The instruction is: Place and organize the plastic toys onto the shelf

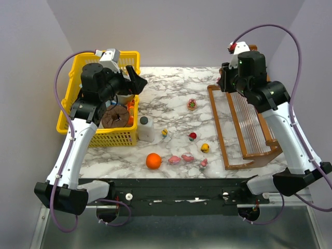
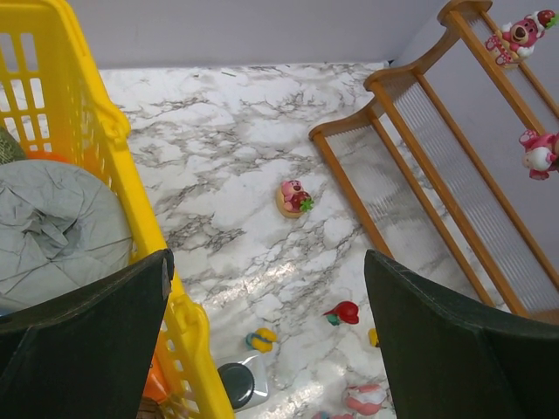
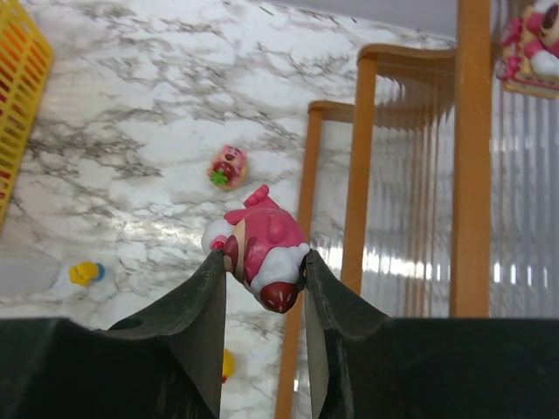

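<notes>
Pink and red plastic with white trim makes up the figurine [image 3: 264, 246] that is pinched between the narrowly set fingers of the right gripper [image 3: 260, 262]. It is held tilted above the front rails of the wooden stepped shelf [image 3: 356, 175], apparently so that it can be lowered onto a tier. One pink bear figurine is seen already set on the upper part of the shelf, which suggests that a row is being filled there. The remaining toys are scattered on the marble tabletop [image 1: 171, 93] between shelf and basket: a pink toy on a round base [image 1: 192, 104], a red-capped toy [image 1: 192, 136], a yellow toy [image 1: 205, 148] and a few pink ones near the front edge. An orange ball [image 1: 153, 161] lies among them, and a white bottle [image 1: 146, 128] stands just beside the yellow basket [image 1: 78, 67]. The left gripper [image 2: 266, 257] hangs over the basket's rim with its fingers spread wide and nothing held, judged to be kept clear of the right arm's work.
</notes>
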You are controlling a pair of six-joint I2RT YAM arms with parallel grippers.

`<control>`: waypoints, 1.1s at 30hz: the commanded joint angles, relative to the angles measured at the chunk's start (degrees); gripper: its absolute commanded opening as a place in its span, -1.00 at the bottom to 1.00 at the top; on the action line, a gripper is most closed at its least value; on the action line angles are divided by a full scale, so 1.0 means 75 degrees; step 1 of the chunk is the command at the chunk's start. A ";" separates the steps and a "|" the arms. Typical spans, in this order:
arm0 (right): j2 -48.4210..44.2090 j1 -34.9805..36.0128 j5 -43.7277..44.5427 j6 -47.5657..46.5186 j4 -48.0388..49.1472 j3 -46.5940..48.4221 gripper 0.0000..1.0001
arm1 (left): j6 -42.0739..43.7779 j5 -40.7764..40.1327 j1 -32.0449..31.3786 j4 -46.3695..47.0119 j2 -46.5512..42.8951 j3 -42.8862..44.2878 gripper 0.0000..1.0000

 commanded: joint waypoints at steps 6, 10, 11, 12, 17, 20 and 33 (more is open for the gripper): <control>-0.0735 -0.1326 -0.0284 -0.0409 -0.1320 0.0293 -0.76 | -0.0061 0.0642 -0.0104 0.0278 0.0243 0.0148 0.98; -0.1192 -0.2018 -0.0917 -0.0737 -0.1144 0.0047 -0.71 | -0.0096 0.1145 -0.0209 0.0559 0.0442 0.0206 0.98; -0.1205 -0.2240 -0.0964 -0.0795 -0.1133 0.0012 -0.71 | -0.0108 0.1193 -0.0244 0.0594 0.0477 0.0230 0.98; -0.1217 -0.2335 -0.1011 -0.0819 -0.1109 -0.0046 -0.71 | -0.0108 0.1217 -0.0279 0.0618 0.0559 0.0311 0.98; -0.1228 -0.2838 -0.1198 -0.0738 -0.1051 -0.0246 -0.71 | 0.0032 0.1310 -0.0560 0.0572 0.0805 0.0511 0.98; -0.1240 -0.3096 -0.1281 -0.0644 -0.1016 -0.0433 -0.71 | 0.0103 0.1276 -0.0643 0.0501 0.0888 0.0570 0.98; -0.0994 -0.4034 -0.1749 -0.0573 -0.0746 -0.0645 -0.70 | 0.0325 0.1205 -0.0737 0.0255 0.1133 0.0792 0.98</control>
